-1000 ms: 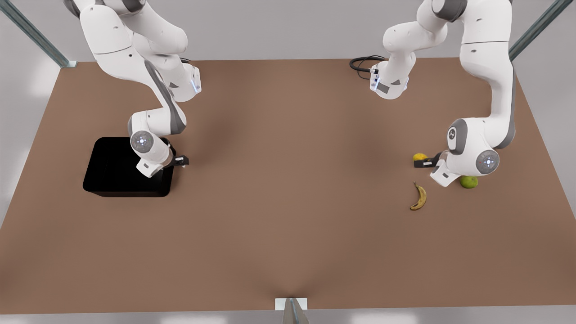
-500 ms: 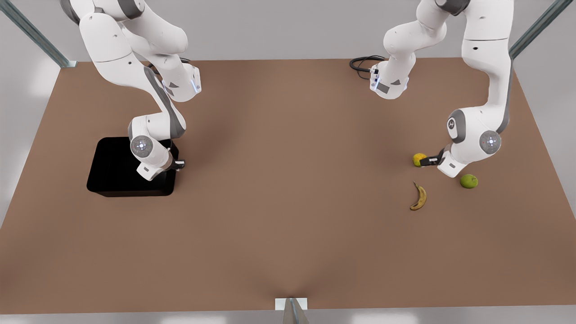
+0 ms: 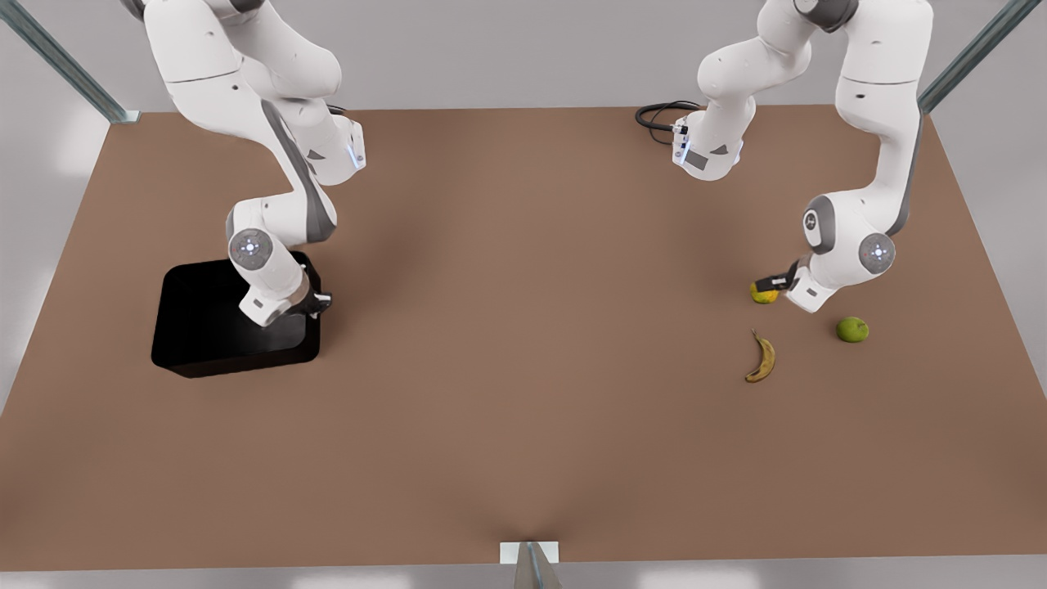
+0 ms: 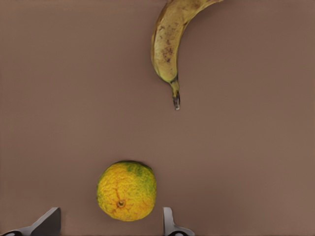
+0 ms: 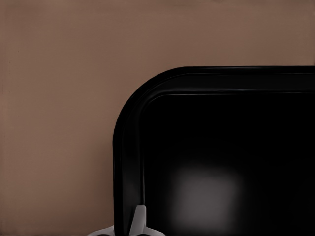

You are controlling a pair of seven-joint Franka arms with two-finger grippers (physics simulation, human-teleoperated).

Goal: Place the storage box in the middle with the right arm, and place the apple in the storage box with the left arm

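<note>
The right tool [image 3: 317, 303] pinches the shiny black box [image 3: 204, 327] wall, tilting it. The left tool [image 3: 767, 285], open, has drifted over the yellow-orange fruit [image 4: 127, 191], not the green apple [image 3: 852, 329].

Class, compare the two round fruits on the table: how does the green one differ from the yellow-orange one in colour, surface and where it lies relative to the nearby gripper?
The apple is plain green; the orange fruit is yellow-orange with green patches. The apple looks smooth; the orange fruit is dimpled. The apple lies apart from the left gripper; the orange fruit sits below its open fingers. Both are small, round and resting on the table.
</note>
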